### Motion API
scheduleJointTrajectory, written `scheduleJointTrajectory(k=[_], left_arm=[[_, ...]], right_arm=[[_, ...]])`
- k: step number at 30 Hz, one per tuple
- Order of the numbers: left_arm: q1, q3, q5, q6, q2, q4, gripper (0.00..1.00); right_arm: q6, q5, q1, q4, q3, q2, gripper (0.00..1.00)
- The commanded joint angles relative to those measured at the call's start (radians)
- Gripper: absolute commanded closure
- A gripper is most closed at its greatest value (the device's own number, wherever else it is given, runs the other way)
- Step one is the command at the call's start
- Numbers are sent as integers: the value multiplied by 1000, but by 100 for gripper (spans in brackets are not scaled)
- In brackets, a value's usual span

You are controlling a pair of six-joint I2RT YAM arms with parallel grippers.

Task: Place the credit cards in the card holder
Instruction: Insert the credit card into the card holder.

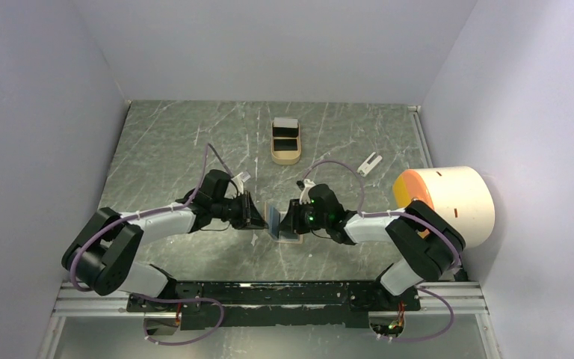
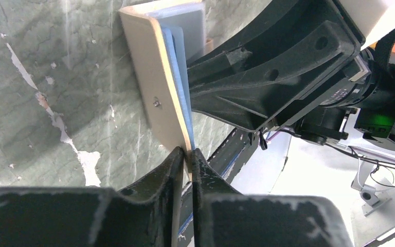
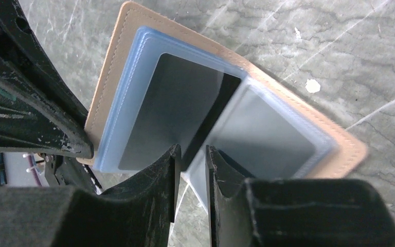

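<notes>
step: seating a black card [image 3: 180,110] in the holder [image 2: 149,77], as I'm judging it. Both arms are meeting over the near-middle of the table [image 1: 164,149].
holder: is open like a book between the two grippers, one cover raised with its tan side toward the left arm, blue sleeves [image 3: 115,128] toward the right arm. Cannot tell whether its lower edge is touching the table.
left gripper [image 2: 186,154]: is pinching the tan cover's edge, jaws closed on it and acting as the clamp.
right gripper [image 3: 191,157]: jaws are standing a little apart with the black card's lower corner in the gap. Cannot tell whether they are actually pinching it.
black card: is lying mostly inside the front sleeve's outline, slightly skewed, one corner sticking out toward the right fingers.
doing it well: left should be holding rigid without twisting, so the sleeve mouth is not wandering. Right should be squaring the black card to the sleeve edges first, then pushing along the slot line, not across it. Light force only, since the sleeves are looking floppy and likely to buckle.
risk: black card jamming on the sleeve lip or going in between two sleeves; the cover pulling out of the thin left pinch.
release: right should be letting go only once the corner is sitting flush.
left over: more cards [image 1: 286,143] are waiting in the tray [image 1: 286,159] at the far side, well apart from the holder.
</notes>
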Motion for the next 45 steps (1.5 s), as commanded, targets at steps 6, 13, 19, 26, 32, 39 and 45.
scheduleJointTrajectory(k=[6,13,19,26,32,39,45], left_arm=[[-5,52,-2,17,38,-7,86],[-5,73,5,26,58,0,68],[-4,110,28,28,132,34,67],[-5,144,7,59,126,-41,90],[-5,143,-33,113,73,-178,91],[-5,126,-53,136,-8,-268,86],[-5,81,69,66,41,-76,83]], right_arm=[[0,1,3,48,-28,-5,72],[4,1,2,65,-42,2,72],[0,9,2,66,-49,-2,72],[-19,41,2,-43,-20,-70,71],[-56,124,2,-160,20,-157,70],[-39,89,12,-82,33,-53,73],[-19,98,44,-34,32,17,73]])
